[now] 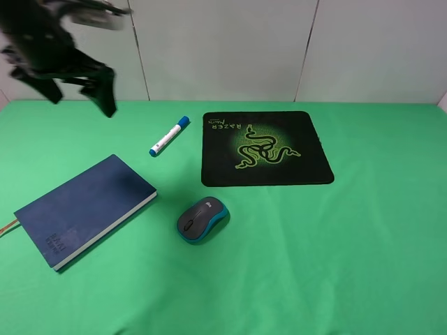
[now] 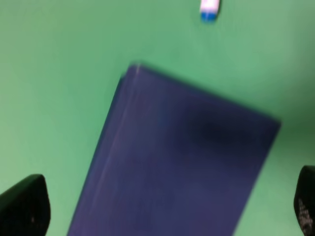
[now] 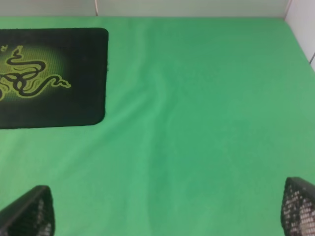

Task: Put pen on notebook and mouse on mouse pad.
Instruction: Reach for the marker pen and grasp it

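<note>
The white pen [image 1: 169,136] with its blue cap lies on the green cloth between the notebook [image 1: 87,209] and the mouse pad [image 1: 265,148]. The grey and teal mouse [image 1: 202,218] rests on the cloth just in front of the pad's near left corner. My left gripper [image 1: 80,98] hangs high at the far left, blurred, open and empty. In the left wrist view the dark blue notebook [image 2: 182,162] fills the space below the open left gripper [image 2: 165,211], with the pen's blue end [image 2: 209,10] at the frame edge. My right gripper [image 3: 162,211] is open over bare cloth beside the mouse pad [image 3: 49,73].
A green cloth [image 1: 349,244] covers the whole table, and a white wall [image 1: 223,49] rises behind it. The notebook's brown ribbon [image 1: 8,227] sticks out at the left edge. The right arm does not show in the exterior view.
</note>
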Controlling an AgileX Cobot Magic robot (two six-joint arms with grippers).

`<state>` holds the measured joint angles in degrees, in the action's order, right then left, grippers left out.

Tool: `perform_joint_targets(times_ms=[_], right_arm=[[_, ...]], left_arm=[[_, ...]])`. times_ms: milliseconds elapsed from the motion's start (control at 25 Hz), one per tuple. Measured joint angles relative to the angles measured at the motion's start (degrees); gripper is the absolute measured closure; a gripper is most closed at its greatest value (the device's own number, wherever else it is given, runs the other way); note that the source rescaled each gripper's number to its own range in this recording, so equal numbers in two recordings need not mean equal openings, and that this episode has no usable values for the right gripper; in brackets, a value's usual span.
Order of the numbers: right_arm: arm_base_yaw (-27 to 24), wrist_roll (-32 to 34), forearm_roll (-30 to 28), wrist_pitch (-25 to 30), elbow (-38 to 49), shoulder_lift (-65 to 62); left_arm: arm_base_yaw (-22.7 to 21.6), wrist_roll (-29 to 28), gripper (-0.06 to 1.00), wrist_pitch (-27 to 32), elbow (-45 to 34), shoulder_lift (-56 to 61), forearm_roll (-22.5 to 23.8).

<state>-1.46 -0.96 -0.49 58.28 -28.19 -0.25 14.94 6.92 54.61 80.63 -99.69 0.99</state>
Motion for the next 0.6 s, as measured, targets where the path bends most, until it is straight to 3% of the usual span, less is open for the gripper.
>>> perform_joint_targets(times_ms=[360,600], right_arm=[[0.00,0.00,0.00,0.00,0.00,0.00],[0.00,0.00,0.00,0.00,0.00,0.00]], left_arm=[[4.71,-0.99,-0.04,-0.11,20.65,-22.46,0.46],[6.23,-2.29,-0.04,-0.11,29.15,-32.32,0.46]])
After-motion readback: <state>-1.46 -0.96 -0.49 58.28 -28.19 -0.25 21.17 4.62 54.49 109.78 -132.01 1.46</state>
